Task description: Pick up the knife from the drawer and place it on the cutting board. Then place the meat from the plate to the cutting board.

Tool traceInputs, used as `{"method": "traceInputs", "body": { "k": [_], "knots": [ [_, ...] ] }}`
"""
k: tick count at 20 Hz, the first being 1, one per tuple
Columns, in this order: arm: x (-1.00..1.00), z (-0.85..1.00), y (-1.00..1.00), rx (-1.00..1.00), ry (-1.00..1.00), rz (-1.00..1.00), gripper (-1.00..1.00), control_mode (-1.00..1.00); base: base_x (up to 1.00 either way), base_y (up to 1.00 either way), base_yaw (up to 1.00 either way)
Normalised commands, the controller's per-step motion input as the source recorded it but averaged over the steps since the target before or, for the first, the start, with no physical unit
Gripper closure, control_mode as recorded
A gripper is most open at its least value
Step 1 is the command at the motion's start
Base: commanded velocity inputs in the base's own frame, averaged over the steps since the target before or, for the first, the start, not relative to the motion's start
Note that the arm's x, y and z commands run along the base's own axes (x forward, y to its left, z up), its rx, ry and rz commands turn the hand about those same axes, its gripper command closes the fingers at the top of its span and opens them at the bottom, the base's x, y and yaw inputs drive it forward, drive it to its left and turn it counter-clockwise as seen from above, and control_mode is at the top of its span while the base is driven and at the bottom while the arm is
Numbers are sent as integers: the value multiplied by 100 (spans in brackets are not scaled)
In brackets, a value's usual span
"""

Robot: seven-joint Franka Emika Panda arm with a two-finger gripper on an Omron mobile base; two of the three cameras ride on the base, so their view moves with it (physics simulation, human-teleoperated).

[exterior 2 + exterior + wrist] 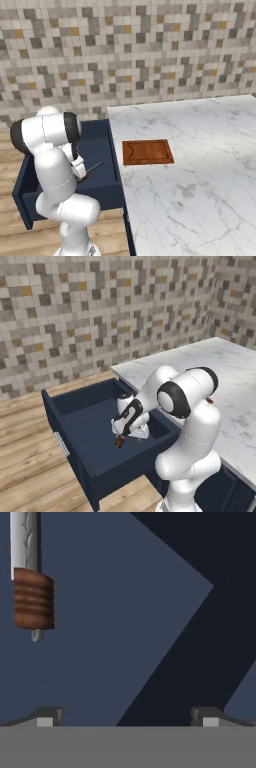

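Note:
The navy drawer (75,402) stands pulled out, and my arm reaches down into it. The knife (33,597) lies on the drawer floor, its ribbed reddish-brown handle toward me and its pale blade pointing away. My gripper (127,718) is open with nothing between its fingers. It hovers just short of the knife, which sits left of the gap. The left base view has the gripper (120,432) right above the brown handle (120,442). The cutting board (148,152) lies bare on the counter near its left edge. The meat and the plate are out of view.
The white marble counter (200,195) runs to the right of the drawer (106,191). A mosaic tile wall (100,311) stands behind. Wooden floor (25,466) surrounds the drawer's front and its silver handle (61,444).

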Motion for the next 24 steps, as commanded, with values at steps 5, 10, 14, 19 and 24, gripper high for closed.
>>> {"method": "traceInputs", "body": {
  "k": [5, 10, 14, 19, 24],
  "knots": [
    [21, -19, 0, 0, 5, 0, -100, -100, 0, 0, 0],
    [18, -16, 6, 0, 6, 0, -100, -100, 0, 0, 0],
    [15, -14, 10, 0, 5, 0, -100, -100, 0, 0, 0],
    [17, -12, 11, 0, 4, 0, -100, -100, 0, 0, 0],
    [22, -11, 11, 0, 3, 0, -100, -100, 0, 0, 0]
  ]
}}
